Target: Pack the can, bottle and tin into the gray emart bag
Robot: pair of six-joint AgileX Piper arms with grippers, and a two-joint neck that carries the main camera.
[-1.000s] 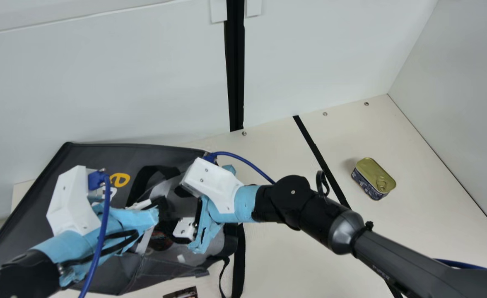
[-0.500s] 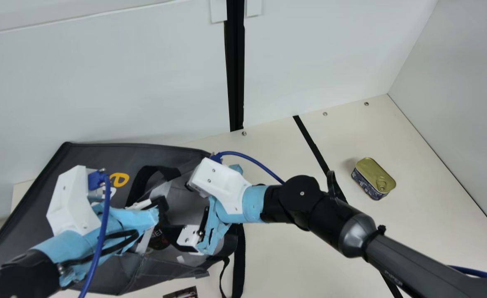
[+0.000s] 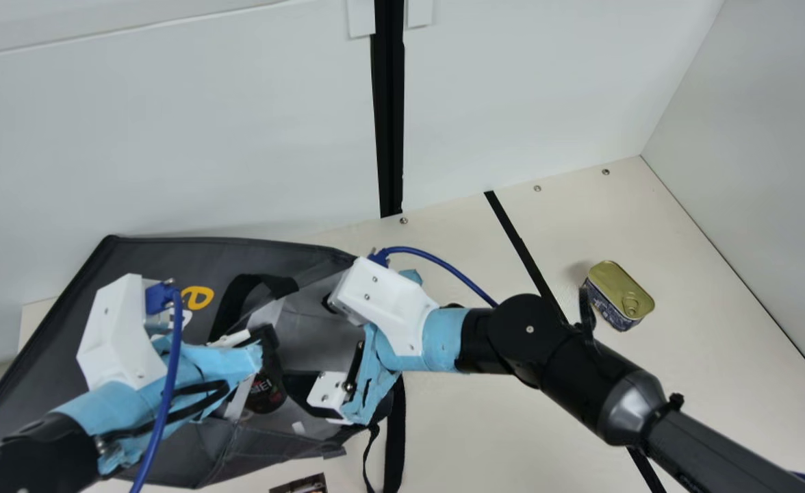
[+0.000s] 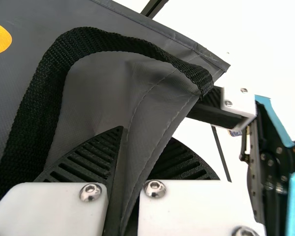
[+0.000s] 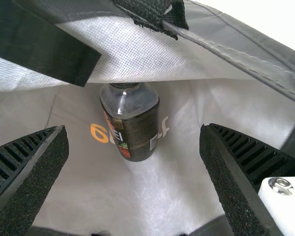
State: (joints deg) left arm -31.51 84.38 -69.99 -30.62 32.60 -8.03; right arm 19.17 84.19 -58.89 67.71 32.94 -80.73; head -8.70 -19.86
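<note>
Right wrist view: right gripper (image 5: 133, 128) open, bottle (image 5: 132, 115) beyond it in the bag (image 5: 169, 182). Ease out, avoiding the strap (image 5: 150, 12); left gripper (image 4: 146, 133), clamped on the bag's edge, should hold firm.

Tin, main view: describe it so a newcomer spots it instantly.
Start at the cream table and follow the black strip; the tin sits just to its right. It is low with rounded corners, a gold ring-pull lid and dark patterned sides. Unlike the dark bottle, it lies outside the gray bag.
</note>
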